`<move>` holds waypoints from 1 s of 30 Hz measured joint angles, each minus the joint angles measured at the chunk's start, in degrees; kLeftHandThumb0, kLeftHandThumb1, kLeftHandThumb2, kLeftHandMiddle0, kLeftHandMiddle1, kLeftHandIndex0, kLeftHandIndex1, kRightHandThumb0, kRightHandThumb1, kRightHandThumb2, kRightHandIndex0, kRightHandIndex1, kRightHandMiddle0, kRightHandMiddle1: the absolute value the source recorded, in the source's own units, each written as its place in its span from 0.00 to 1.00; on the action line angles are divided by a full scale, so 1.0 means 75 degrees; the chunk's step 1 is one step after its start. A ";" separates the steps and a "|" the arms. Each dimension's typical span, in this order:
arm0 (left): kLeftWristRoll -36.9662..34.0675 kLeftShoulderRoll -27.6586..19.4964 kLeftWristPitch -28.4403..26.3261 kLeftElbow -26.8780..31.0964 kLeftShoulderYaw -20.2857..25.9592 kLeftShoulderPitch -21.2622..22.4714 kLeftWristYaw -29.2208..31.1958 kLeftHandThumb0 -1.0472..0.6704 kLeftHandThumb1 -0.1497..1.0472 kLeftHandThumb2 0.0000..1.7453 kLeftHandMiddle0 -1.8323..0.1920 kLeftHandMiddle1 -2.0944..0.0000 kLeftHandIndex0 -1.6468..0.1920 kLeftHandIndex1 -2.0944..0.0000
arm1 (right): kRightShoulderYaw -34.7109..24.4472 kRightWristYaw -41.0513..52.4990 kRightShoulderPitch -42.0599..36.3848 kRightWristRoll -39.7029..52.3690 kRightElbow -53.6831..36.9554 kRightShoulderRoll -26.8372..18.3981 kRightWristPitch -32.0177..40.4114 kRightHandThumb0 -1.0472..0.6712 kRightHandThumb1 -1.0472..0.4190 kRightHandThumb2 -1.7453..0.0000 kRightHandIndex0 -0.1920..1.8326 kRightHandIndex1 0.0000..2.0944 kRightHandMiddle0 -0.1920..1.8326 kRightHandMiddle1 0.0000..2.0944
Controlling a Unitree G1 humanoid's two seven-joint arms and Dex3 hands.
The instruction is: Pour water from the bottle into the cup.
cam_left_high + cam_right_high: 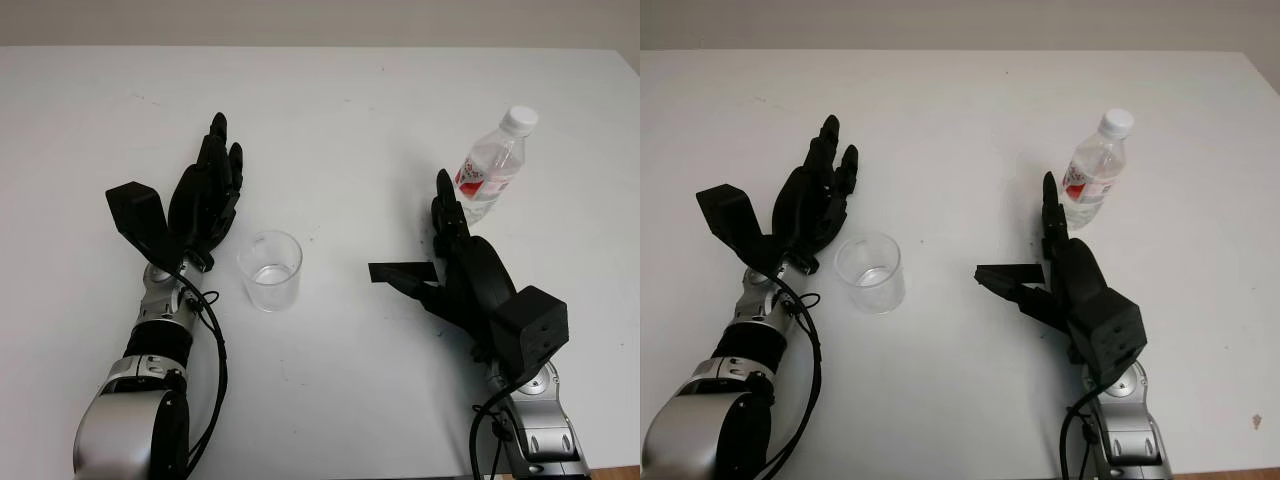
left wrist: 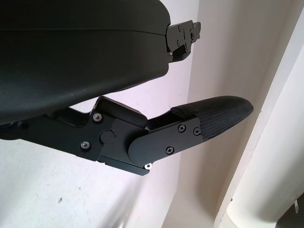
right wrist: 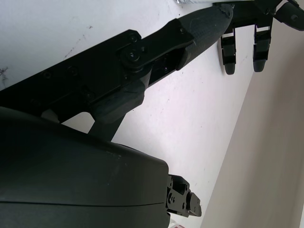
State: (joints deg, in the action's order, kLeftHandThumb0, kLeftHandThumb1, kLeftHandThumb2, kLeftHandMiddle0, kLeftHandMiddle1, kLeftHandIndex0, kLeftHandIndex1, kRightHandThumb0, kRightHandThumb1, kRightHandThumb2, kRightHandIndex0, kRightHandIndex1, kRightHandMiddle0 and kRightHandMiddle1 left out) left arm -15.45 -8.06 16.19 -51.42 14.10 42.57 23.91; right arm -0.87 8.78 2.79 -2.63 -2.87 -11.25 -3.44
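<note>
A clear plastic water bottle [image 1: 494, 166] with a white cap and a red label stands upright at the back right of the table. A clear cup [image 1: 271, 270] stands left of centre; it looks almost empty. My right hand [image 1: 425, 235] is open just near-left of the bottle, its longest fingertip close to the bottle's base and its thumb [image 3: 190, 33] pointing toward the cup. It holds nothing. My left hand [image 1: 212, 180] is open just left of the cup and a little behind it, apart from it, with its thumb [image 2: 213, 116] stretched out.
The white table [image 1: 350, 120] runs back to a pale wall, and its right edge shows at the far right corner. Open table surface lies between the cup and the bottle.
</note>
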 measured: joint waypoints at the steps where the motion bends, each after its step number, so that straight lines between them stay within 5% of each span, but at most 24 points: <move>1: -0.0001 0.0000 -0.0002 0.0004 -0.0002 -0.0001 0.0002 0.12 1.00 0.44 1.00 1.00 1.00 1.00 | 0.0001 0.0001 -0.0005 0.0000 -0.0001 0.0000 0.0000 0.00 0.11 0.97 0.00 0.00 0.00 0.00; 30: -0.0022 0.0030 -0.0068 0.0059 -0.0007 -0.0031 -0.0020 0.11 1.00 0.42 1.00 1.00 1.00 1.00 | 0.0417 0.0504 -0.0997 0.0410 -0.1072 0.0038 -0.0091 0.04 0.12 0.97 0.00 0.00 0.00 0.00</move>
State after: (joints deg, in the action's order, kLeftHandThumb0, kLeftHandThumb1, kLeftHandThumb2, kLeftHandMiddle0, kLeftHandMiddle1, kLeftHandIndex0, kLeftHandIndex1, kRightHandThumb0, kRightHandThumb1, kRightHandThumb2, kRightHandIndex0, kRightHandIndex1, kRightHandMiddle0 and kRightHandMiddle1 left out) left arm -15.61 -7.84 15.68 -50.97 14.04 42.33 23.76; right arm 2.26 12.56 -4.69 0.45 -10.91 -10.97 -4.12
